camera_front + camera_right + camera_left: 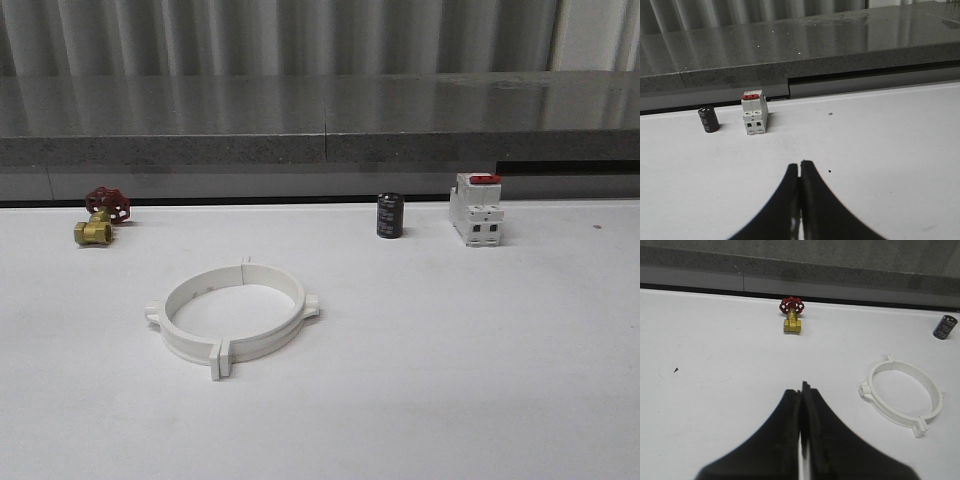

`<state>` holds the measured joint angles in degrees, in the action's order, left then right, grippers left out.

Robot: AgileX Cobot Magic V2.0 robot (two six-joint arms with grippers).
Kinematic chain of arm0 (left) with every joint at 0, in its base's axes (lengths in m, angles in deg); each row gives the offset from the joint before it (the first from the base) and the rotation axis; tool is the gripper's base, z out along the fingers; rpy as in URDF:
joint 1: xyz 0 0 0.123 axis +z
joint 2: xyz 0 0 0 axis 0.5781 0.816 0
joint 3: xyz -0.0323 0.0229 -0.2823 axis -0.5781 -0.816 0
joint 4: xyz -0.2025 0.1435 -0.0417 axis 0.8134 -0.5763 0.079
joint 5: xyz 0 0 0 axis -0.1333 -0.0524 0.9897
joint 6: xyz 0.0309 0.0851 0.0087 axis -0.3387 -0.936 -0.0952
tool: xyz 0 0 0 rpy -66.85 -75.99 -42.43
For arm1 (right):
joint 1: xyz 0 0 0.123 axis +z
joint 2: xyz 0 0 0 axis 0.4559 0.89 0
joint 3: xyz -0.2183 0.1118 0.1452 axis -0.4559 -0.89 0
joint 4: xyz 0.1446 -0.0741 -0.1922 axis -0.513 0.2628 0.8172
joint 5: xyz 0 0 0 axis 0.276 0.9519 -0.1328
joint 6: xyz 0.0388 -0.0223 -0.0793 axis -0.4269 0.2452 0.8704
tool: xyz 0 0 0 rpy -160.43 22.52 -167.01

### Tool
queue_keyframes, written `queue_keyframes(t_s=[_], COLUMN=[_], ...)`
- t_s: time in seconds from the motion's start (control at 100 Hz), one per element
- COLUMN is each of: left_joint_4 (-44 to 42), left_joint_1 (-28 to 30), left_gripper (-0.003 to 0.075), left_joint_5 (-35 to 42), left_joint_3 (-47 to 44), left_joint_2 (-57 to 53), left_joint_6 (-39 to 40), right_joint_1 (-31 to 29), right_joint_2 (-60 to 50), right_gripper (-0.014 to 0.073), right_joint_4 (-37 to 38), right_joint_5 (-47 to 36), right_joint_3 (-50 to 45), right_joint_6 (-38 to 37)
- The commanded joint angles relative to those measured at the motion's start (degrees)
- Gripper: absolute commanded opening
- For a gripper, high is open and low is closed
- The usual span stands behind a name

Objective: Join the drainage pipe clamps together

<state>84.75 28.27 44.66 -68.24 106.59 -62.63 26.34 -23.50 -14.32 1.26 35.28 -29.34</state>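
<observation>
The two white drainage pipe clamps (232, 311) lie on the white table left of centre, their end tabs meeting so they form one wide ring. In the left wrist view the ring (903, 394) lies off to one side of my left gripper (801, 388), apart from it. That gripper is shut, its black fingers pressed together with nothing between them. My right gripper (800, 164) is also shut and empty, hovering over bare table well short of the breaker.
A brass valve with a red handwheel (101, 215) sits at the back left. A black cylinder (390, 215) and a white breaker with a red top (476, 209) stand at the back right. A grey stone ledge (320, 130) runs behind the table.
</observation>
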Motion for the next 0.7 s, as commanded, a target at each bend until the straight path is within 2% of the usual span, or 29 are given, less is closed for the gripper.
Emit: queue_keyframes(t_s=[0.0,0.43,0.57,0.69], left_joint_4=[0.18,0.18,-0.38,-1.63], left_joint_1=[0.00,0.00,0.00,0.00], left_gripper=[-0.0020,-0.0020,-0.0020,-0.0020], left_joint_5=[4.27,4.54,7.66,14.45], left_joint_3=[1.64,1.64,1.64,-0.26], left_joint_2=[0.32,0.32,0.32,-0.84], left_joint_6=[-0.08,-0.08,-0.08,-0.08], right_joint_1=[-0.28,-0.28,-0.28,-0.28], right_joint_2=[-1.05,-1.05,-1.05,-1.05], right_gripper=[-0.0067,-0.0067,-0.0067,-0.0067], right_joint_4=[0.64,0.64,0.64,0.64], right_joint_5=[-5.05,-5.05,-5.05,-5.05], right_joint_3=[1.16,1.16,1.16,1.16], right_joint_6=[-0.14,-0.14,-0.14,-0.14])
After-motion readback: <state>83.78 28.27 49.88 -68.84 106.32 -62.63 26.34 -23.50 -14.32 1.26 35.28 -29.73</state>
